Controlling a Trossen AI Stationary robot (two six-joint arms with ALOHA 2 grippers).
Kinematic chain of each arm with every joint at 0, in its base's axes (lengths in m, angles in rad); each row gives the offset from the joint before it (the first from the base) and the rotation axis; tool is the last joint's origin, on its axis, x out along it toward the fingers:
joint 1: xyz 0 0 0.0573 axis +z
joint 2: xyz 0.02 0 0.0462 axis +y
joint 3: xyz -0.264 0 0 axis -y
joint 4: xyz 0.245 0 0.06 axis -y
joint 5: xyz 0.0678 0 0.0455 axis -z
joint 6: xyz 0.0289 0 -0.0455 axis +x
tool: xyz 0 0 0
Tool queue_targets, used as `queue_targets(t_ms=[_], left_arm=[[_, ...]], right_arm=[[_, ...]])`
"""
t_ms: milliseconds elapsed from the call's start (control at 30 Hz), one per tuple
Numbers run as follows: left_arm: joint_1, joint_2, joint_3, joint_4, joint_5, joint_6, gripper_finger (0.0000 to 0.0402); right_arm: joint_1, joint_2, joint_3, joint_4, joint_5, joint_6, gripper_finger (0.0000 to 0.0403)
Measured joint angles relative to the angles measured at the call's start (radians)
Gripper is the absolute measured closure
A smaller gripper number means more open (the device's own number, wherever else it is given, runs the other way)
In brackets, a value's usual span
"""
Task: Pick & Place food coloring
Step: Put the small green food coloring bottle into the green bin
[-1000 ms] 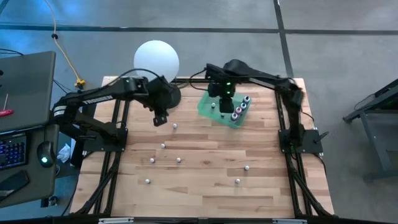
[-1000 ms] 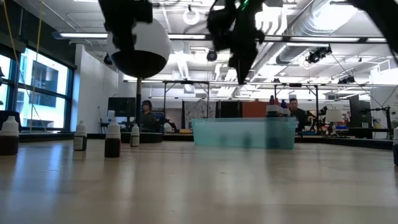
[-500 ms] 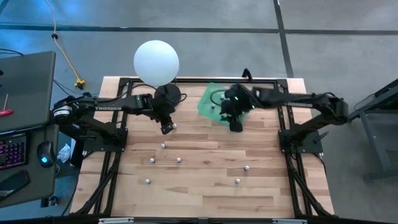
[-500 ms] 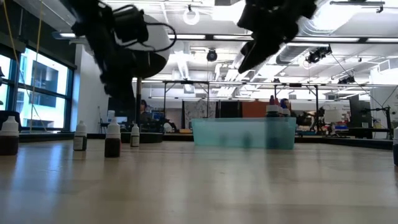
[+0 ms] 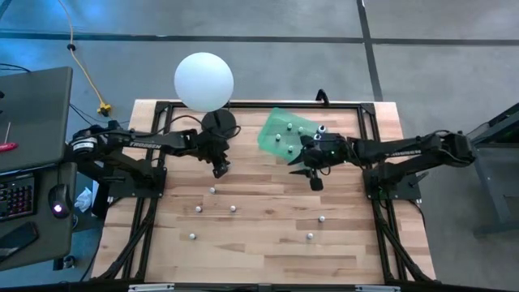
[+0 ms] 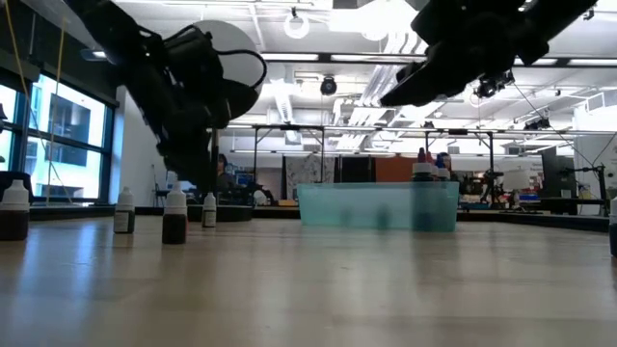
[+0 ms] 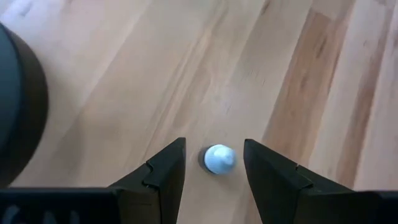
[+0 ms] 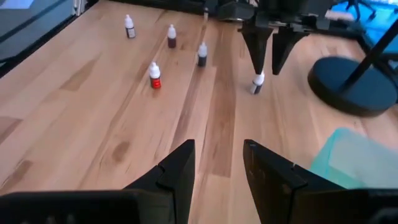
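Beside the translucent green plastic bin (image 5: 277,123), already holding several tiny white-capped food coloring bottles (image 5: 290,126): left hand (image 5: 220,169) spread over another bottle (image 7: 219,158); right hand (image 5: 308,173) spread, empty; six more bottles left on the wooden bench (image 5: 268,243).

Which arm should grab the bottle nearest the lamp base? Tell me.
Left. The left gripper is open directly above that bottle, fingers on either side. The right gripper is open and empty, off by the green bin.

Left pincer (image 7: 213,171) points down, parted; right pincer (image 8: 217,163) raised, parted.
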Motion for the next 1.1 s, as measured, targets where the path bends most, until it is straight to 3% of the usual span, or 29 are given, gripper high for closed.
queue_targets(t_ms=[400, 667, 867, 1100], left_arm=[[0.000, 0.154, 0.001, 0.032, -0.037, 0.005, 0.0244], [0.000, 0.157, 0.020, 0.052, -0.049, 0.003, 0.0298], [0.000, 0.157, 0.117, 0.057, -0.007, -0.048, 0.0337], [0.000, 0.157, 0.314, 0.055, -0.006, -0.003, 0.0335]], right_arm=[[-0.001, 0.000, -0.008, -0.007, 0.000, 0.013, 0.0274], [-0.001, 0.000, -0.008, -0.007, 0.000, 0.013, 0.0274], [-0.001, 0.000, -0.008, -0.007, 0.000, 0.013, 0.0274], [-0.001, 0.000, -0.008, -0.007, 0.000, 0.002, 0.0274]])
